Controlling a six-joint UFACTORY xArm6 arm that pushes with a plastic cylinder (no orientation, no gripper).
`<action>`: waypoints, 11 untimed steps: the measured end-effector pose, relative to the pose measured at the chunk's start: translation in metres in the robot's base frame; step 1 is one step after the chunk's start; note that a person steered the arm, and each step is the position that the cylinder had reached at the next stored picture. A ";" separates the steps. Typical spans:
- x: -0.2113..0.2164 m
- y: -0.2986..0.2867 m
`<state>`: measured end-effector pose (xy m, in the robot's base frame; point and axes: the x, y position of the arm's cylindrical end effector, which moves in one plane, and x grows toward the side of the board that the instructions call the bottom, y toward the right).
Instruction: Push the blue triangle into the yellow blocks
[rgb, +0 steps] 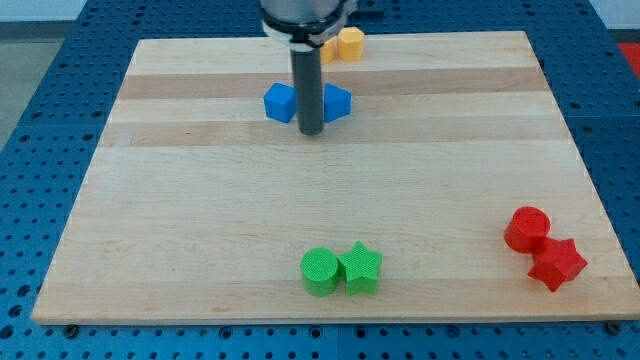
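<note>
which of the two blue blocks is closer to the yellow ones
The blue block on the view's right, just right of my tip. It lies nearer the yellow blocks at the view's top than the left blue block.

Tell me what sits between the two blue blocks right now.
In the camera view, my tip stands between the blue block at the view's left and the blue triangle; the rod hides their inner edges. The yellow blocks lie beyond, toward the view's top.

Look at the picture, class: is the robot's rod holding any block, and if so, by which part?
Nothing is held. The rod only pushes: my tip stands between the two blue blocks, and whether it touches either cannot be told.
</note>
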<state>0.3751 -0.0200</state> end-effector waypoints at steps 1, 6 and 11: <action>-0.041 0.008; -0.039 0.032; -0.064 0.058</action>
